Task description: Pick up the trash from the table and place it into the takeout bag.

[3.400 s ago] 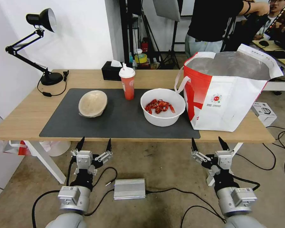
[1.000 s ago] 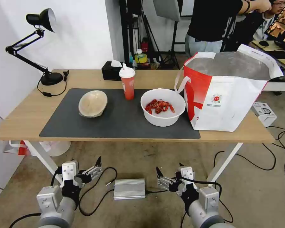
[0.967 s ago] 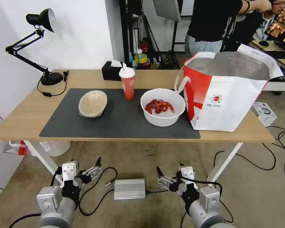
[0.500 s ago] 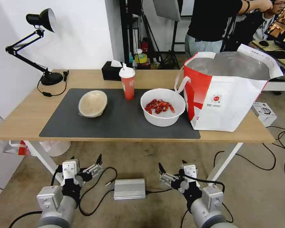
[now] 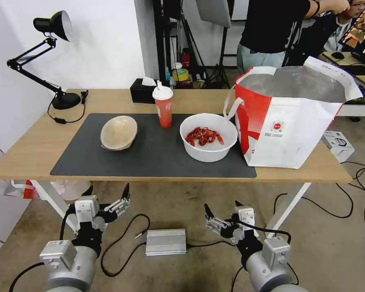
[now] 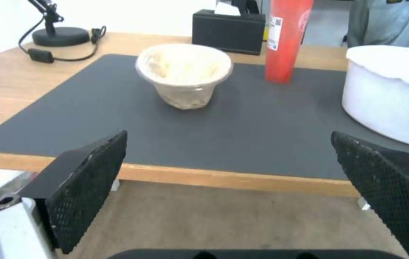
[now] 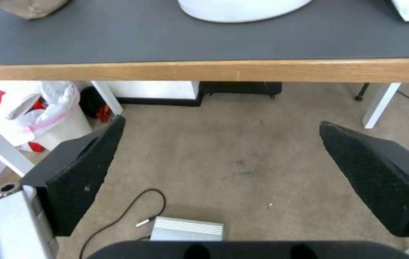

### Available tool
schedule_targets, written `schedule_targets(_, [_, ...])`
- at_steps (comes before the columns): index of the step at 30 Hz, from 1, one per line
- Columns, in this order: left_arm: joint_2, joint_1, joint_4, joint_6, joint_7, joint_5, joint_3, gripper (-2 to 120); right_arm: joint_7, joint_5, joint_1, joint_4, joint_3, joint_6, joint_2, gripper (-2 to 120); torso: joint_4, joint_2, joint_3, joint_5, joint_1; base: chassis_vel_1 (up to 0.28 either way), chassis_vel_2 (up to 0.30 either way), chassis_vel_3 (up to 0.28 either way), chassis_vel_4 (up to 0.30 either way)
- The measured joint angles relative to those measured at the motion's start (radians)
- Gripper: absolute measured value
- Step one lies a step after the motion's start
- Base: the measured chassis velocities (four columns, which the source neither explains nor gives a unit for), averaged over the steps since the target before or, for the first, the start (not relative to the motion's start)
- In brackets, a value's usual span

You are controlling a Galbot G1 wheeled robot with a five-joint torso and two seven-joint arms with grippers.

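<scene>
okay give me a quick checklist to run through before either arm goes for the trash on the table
1. Left hand open and empty, below the table's front edge: ok.
2. Right hand open and empty, low over the floor: ok.
3. Beige pulp bowl, red paper cup and white plastic bowl all apart on the mat: ok.
4. Cup upright, lid on: ok.
5. Takeout bag standing, mouth open: ok.
6. Space inside the bag: cannot tell.

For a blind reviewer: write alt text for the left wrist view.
The open left gripper hovers off the near edge of the table, aimed at the beige pulp bowl on the dark mat. Behind stand the red paper cup and black tissue box; the white plastic bowl sits beside.
</scene>
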Motion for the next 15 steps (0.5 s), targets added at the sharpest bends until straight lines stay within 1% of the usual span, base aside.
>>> schedule_targets(7, [0.0, 0.0, 0.0, -0.006, 0.0, 0.001, 0.0, 100, -0.001, -0.001, -0.001, 0.005, 0.0, 0.006, 0.001, 100, 0.0, 0.0, 0.0, 0.0, 0.0, 0.0, 0.0, 0.0, 0.0])
schedule_targets(15, [0.002, 0.003, 0.004, -0.021, 0.003, 0.002, -0.001, 100, -0.008, -0.032, -0.011, 0.028, 0.007, 0.033, 0.001, 100, 0.0, 0.0, 0.0, 0.0, 0.0, 0.0, 0.0, 0.0, 0.0])
